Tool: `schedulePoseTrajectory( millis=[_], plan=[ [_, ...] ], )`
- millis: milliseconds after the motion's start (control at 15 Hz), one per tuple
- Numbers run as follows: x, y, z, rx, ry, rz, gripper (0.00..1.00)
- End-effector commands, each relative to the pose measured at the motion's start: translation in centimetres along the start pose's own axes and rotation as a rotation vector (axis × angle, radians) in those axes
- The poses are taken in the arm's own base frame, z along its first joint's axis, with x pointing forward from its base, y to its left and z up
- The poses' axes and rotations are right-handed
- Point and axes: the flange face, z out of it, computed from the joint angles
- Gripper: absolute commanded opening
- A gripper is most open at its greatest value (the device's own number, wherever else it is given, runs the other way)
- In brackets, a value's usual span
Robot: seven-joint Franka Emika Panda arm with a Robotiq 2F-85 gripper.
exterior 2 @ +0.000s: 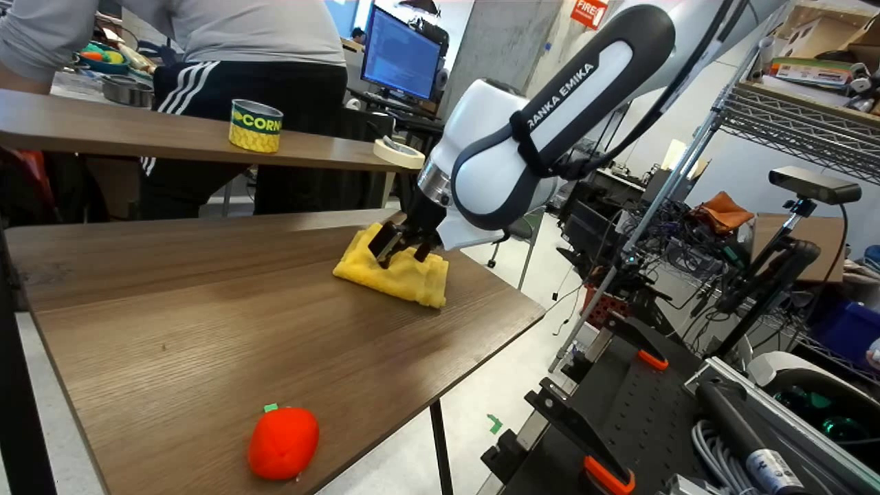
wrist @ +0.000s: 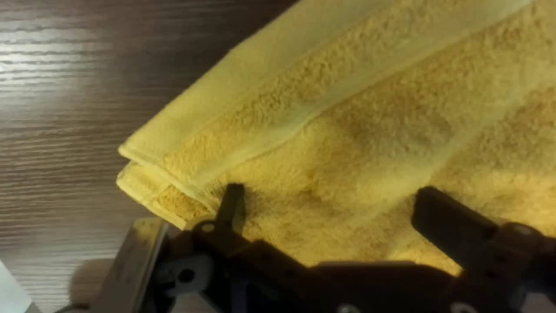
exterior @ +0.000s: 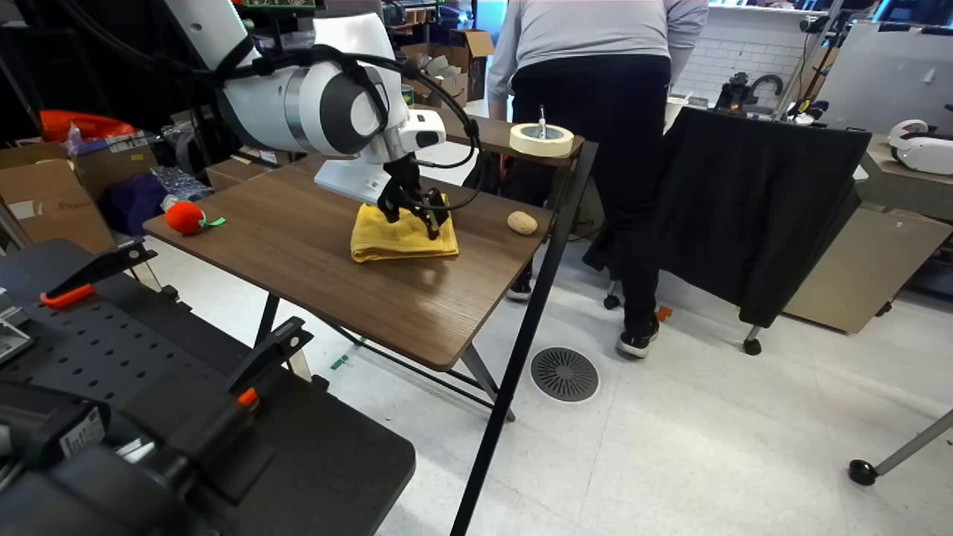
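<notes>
A folded yellow towel (exterior: 370,244) lies on the brown wooden table and shows in both exterior views. Right over it, pointing down, is my gripper (wrist: 329,190), its two dark fingers (wrist: 447,221) spread well apart. In the wrist view the towel (wrist: 339,152) fills most of the picture, its folded corner (wrist: 147,174) on the left by one finger. The fingertips are at or just above the cloth; whether they press into it I cannot tell. No cloth is pinched between them. In an exterior view the gripper (exterior 2: 401,259) hides part of the towel (exterior 2: 378,278).
A red toy tomato (exterior: 183,217) sits near one table edge, a potato (exterior: 522,222) near another. On the raised shelf (exterior 2: 172,134) stand a corn can (exterior 2: 256,130) and a tape roll (exterior: 541,140). A person (exterior: 595,97) stands behind it. A black clamp-edged bench (exterior: 320,447) adjoins.
</notes>
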Motion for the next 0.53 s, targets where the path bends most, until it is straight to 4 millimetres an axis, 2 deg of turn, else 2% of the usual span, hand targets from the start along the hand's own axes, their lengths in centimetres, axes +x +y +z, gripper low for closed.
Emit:
schedulePoseTrajectory(
  millis=[0,67,333,467],
  plan=[
    [-0.9,-0.5,-0.4,-0.021,-0.178,0.021,1.00],
    [-0.1,0.1,-0.2,0.019,-0.091,-0.003,1.00],
    [-0.4,-0.5,-0.4,-0.015,-0.147,0.003,1.00],
    [-0.5,-0.5,0.7,0.016,-0.157,0.001,1.00]
  ],
)
